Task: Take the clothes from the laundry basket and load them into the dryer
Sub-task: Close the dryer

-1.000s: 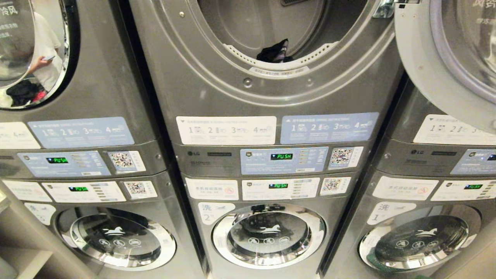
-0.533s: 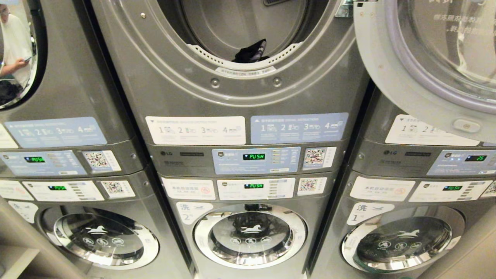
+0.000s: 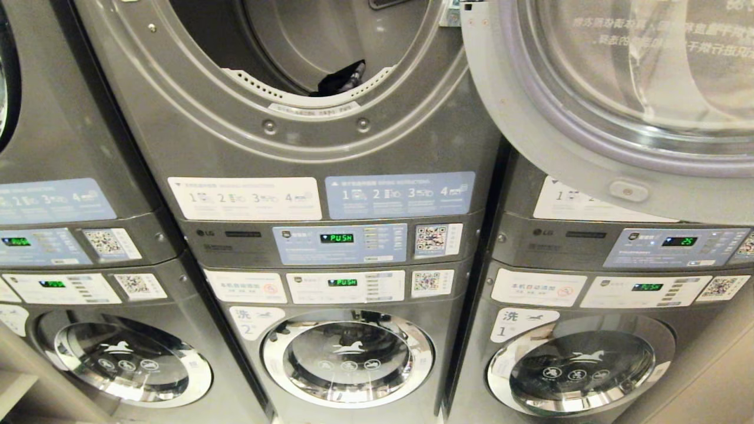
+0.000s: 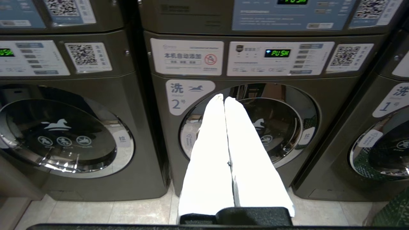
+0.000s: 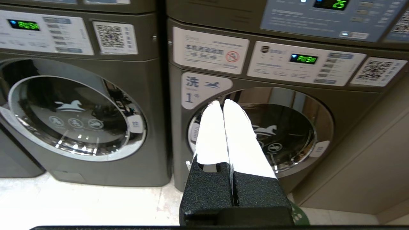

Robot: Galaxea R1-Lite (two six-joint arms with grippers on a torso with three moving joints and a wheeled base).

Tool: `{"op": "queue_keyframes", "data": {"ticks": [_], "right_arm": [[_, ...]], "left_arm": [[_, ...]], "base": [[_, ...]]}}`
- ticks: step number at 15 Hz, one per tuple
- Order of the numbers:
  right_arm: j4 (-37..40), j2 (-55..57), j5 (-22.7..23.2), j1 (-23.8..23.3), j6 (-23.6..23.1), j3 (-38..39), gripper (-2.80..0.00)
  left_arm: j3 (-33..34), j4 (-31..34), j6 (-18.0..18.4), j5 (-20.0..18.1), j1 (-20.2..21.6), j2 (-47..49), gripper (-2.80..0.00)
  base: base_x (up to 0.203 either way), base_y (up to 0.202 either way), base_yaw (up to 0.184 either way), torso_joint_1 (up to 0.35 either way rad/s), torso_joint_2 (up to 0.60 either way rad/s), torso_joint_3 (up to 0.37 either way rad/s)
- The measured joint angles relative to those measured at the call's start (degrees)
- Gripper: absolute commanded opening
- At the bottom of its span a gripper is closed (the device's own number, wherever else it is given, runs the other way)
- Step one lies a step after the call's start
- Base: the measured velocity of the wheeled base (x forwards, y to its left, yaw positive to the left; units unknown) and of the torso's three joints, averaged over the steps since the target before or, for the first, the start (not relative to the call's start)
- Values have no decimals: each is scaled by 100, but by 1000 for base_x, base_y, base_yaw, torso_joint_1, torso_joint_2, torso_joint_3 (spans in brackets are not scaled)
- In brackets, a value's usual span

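lying at the front edge of the drum, one dark piece of clothes is inside the open dryer of the middle stack. its round door is swung out to the right, in front of the right stack.

three stacks stand side by side in the head view — each with a dryer on top and a washer below. the three washer doors are closed: left, middle, right. six green displays show in this view; the one on the right upper panel reads a number, the middle upper one reads "push". four qr stickers are clearly seen, two of them on the middle stack.

both arms are low and out of the head view. the left gripper points at the washer marked 2, its two white fingers pressed together on nothing. the right gripper points at the washer marked 1, jaws together too, empty.
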Motion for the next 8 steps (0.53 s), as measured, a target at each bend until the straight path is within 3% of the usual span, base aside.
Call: {"op": "queue_keyframes", "data": {"ticks": [8], "right_arm": [[-33, 0, 11, -2, -9, 18, -280]], "left_arm": [[0, 0, -13, 0, -2, 0, -280]], "base": [[0, -195, 2, 1, 1, 1]]}}
